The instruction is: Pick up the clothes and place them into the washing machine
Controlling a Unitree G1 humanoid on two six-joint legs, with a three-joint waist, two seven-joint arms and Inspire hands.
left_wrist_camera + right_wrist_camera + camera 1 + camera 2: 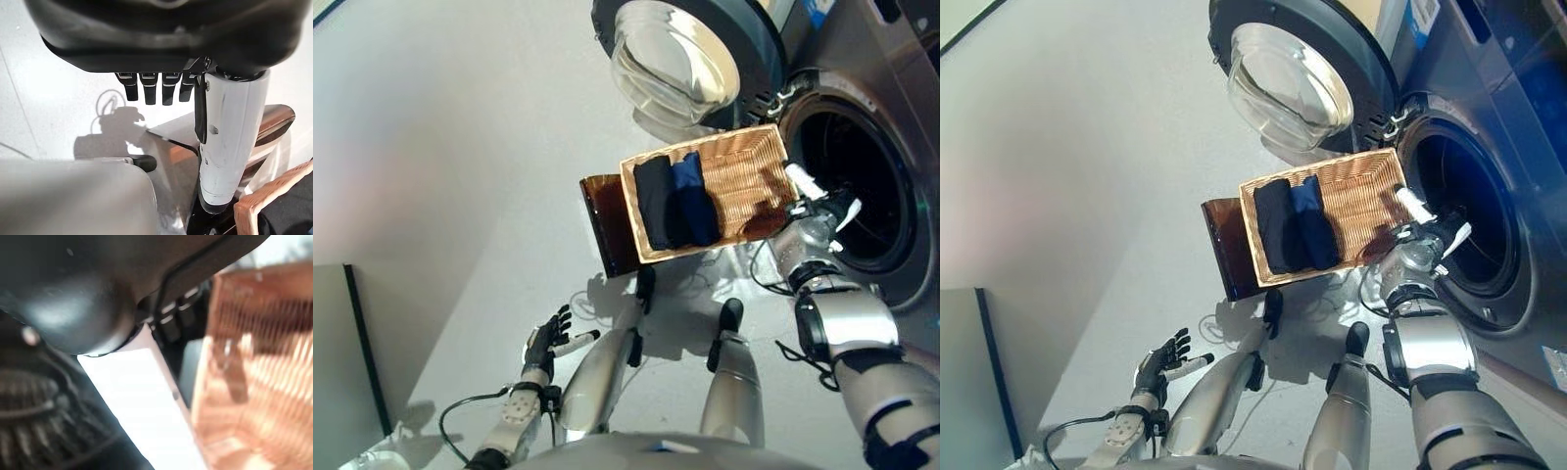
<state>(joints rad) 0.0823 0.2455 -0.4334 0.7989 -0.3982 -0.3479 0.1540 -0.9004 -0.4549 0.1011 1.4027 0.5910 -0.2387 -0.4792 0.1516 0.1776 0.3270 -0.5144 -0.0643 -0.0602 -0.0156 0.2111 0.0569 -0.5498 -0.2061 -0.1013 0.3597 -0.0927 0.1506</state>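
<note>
Right wrist view: right robot hand (822,211) fingers hidden, grip unclear | left robot hand (546,343) spread | clothes (675,201) in basket (744,176)

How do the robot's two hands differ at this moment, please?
The left hand hangs low beside the robot over bare floor, far from the basket; the right hand is raised between the basket's edge and the washing machine opening. The left hand's fingers are spread and relaxed; the right hand's fingers cannot be made out. Both have white-covered thumbs, and neither holds the clothes.
</note>
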